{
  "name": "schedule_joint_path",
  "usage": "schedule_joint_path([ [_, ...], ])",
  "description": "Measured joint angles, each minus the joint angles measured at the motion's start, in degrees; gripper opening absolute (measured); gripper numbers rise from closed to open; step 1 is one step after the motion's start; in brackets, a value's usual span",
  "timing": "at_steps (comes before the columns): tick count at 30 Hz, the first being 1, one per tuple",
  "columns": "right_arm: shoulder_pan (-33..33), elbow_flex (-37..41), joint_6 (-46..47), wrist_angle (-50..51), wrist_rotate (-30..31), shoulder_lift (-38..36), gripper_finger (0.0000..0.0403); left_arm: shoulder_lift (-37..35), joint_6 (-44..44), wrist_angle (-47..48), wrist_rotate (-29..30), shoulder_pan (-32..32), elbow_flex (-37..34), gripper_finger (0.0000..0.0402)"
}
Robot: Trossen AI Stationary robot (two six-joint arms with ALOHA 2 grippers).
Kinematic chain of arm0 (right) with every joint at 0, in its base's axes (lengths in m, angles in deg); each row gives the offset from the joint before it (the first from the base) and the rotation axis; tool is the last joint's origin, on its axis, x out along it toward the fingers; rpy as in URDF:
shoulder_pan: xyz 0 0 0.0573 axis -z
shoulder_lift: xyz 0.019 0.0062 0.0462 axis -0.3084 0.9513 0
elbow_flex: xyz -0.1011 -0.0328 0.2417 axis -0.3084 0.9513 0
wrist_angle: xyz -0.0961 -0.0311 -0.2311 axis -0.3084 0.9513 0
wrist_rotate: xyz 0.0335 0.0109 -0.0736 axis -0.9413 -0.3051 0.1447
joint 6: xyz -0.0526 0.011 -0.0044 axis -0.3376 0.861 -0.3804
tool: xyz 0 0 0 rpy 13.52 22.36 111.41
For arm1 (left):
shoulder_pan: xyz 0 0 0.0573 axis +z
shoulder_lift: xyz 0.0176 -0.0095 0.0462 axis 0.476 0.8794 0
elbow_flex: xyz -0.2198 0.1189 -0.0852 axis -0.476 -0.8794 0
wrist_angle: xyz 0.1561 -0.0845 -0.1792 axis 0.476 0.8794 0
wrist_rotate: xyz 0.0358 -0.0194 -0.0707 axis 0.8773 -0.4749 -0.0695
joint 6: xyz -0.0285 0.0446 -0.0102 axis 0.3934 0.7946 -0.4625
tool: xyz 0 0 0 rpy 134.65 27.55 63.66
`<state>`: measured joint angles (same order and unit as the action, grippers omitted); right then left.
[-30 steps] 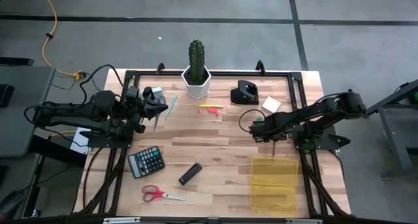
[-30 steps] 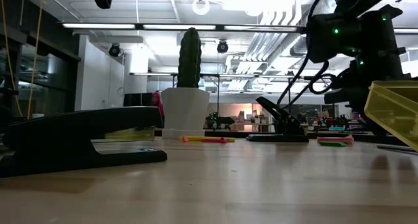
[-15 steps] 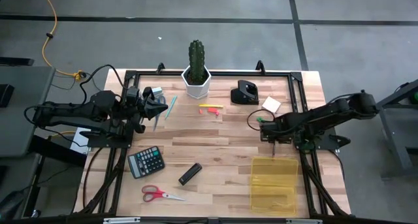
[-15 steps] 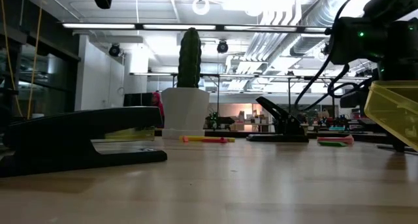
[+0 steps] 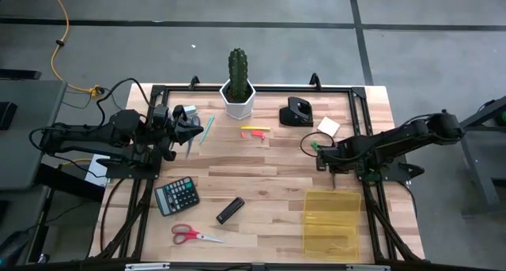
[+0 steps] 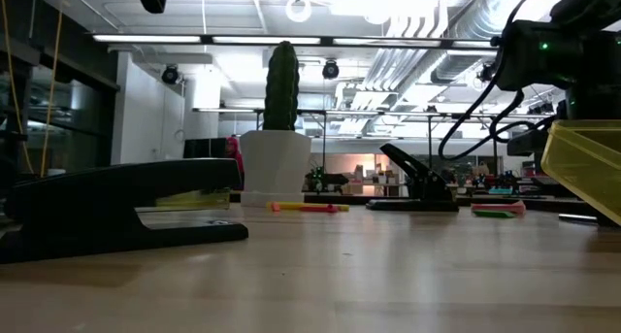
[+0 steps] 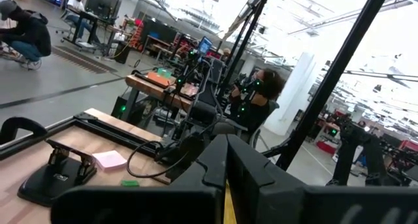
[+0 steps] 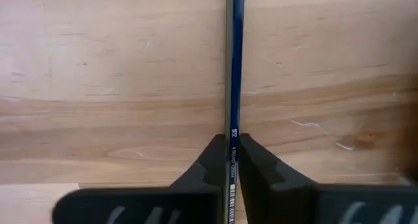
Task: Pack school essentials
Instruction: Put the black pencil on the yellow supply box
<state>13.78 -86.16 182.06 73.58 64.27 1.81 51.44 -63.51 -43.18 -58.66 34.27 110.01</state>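
My right gripper [image 8: 232, 155] is over the table's right part [image 5: 333, 167], just beyond the clear yellow box [image 5: 332, 221], and is shut on a thin dark blue pen [image 8: 233, 67]. Far left, my left gripper [image 5: 188, 127] is lifted and shut, with a thin yellow strip [image 7: 226, 201] showing between its fingers. On the wood lie a teal pen [image 5: 207, 129], yellow and red markers [image 5: 254, 131], a green marker [image 5: 315, 144], a pale sticky-note pad [image 5: 329, 126] and red-handled scissors [image 5: 194, 235]. My right gripper pinches the blue pen's shaft [image 8: 232, 123] between its two fingers, which come from above and point down at the wood. The pen runs on past the fingertips, close along the table top. My left gripper is shut on nothing; the yellow strip is part of the yellow box beyond the fingers.
A potted cactus [image 5: 238, 85] and a black desk tool [image 5: 298, 111] stand at the far edge. A black calculator [image 5: 176, 196] and a black bar-shaped item [image 5: 230, 210] lie near left of the middle; that bar fills the low view's left [image 6: 116, 212].
My right arm has shifted a little toward the table's right edge, its gripper staying low just beyond the yellow box.
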Motion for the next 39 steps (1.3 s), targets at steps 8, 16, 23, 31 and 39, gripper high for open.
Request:
schedule_joint_path([
  [8,0.0,-1.4,-1.9,-0.3,2.9,-2.7,0.0005,0.0,0.0,0.1,0.1,0.0,0.0,0.0000],
  [16,0.0,-8.5,-21.7,-7.3,10.8,-9.8,0.0003,0.0,0.0,0.3,0.2,0.0,0.0,0.0000],
  [23,-0.6,-11.8,-52.0,-34.9,11.6,-9.5,0.0001,0.0,0.0,0.3,2.1,0.0,0.0,0.0000],
  [31,-0.7,-20.0,-76.8,-47.2,12.0,-6.0,0.0001,1.6,0.0,0.2,2.4,0.0,0.0,0.0000],
  [39,-0.7,-26.7,-83.4,-38.9,11.9,-6.3,0.0000,6.7,4.2,-2.3,2.5,0.0,1.2,0.0028],
])
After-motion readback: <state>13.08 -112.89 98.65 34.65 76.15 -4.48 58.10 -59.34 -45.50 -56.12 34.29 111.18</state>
